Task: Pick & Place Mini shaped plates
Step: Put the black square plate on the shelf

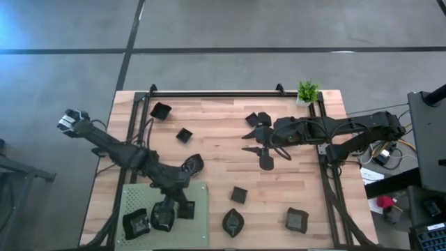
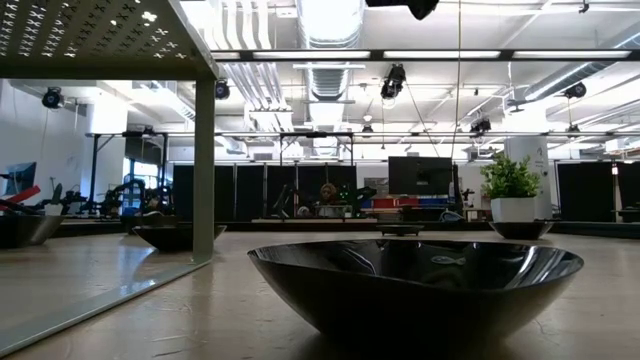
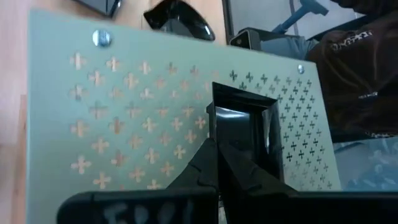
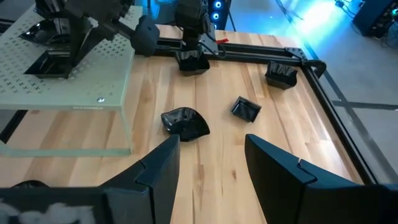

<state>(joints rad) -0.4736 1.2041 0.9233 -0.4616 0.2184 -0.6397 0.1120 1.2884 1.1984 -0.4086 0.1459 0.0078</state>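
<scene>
The wooden bench (image 1: pixel 223 150) carries a green perforated mat (image 1: pixel 198 222) at one corner. Over the mat, the left gripper (image 3: pixel 217 163) has its jaws pressed together, apparently pinching a square plate (image 3: pixel 242 127). An early release could tip it. Away from the mat, the right gripper (image 1: pixel 268 148) hovers with jaws part open well above loose plates (image 1: pixel 259 120), too high to nudge them.

Bare wood open ahead of the right gripper (image 4: pixel 208 165), dark leaf-like plate (image 4: pixel 185 122) just beyond, raised green mat (image 4: pixel 68 68) flanking, square plate (image 4: pixel 245 109) near.
</scene>
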